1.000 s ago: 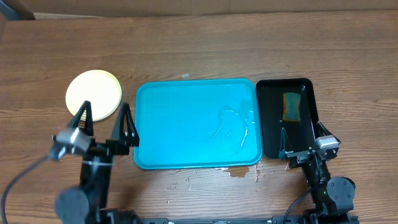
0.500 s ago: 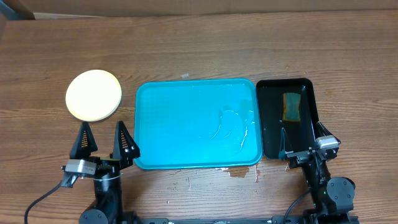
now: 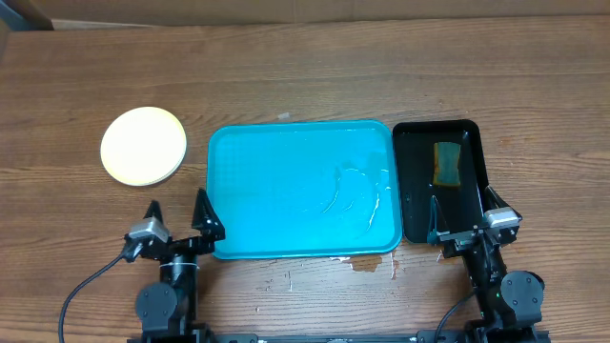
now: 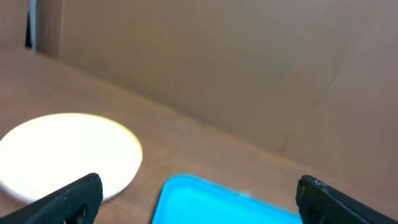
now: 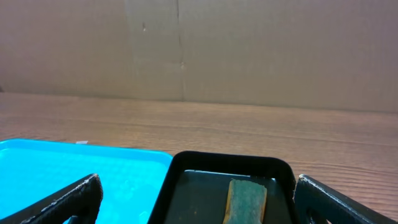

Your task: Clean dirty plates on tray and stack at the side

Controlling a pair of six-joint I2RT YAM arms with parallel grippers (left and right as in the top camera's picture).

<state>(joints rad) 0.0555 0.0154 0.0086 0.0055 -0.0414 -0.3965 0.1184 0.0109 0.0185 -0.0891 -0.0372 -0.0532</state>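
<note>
The plates [image 3: 144,146] lie as one pale yellow-white round stack on the table left of the tray; only the top one shows. The stack also shows in the left wrist view [image 4: 68,149]. The turquoise tray [image 3: 286,191] sits in the middle with wet streaks at its right and no plates on it; it also shows in the left wrist view [image 4: 211,202] and the right wrist view [image 5: 74,165]. My left gripper [image 3: 178,217] is open and empty at the tray's front left corner, below the stack. My right gripper [image 3: 459,217] is open and empty at the front of the black tray.
A narrow black tray [image 3: 412,181] stands right of the turquoise tray and holds a sponge [image 3: 446,161], which also shows in the right wrist view [image 5: 246,200]. A small puddle [image 3: 367,264] lies on the table before the tray. A cardboard wall runs along the far side.
My left arm has drawn back toward the front edge and swung right, away from the plate stack, its fingers still open. The right arm has not moved.
</note>
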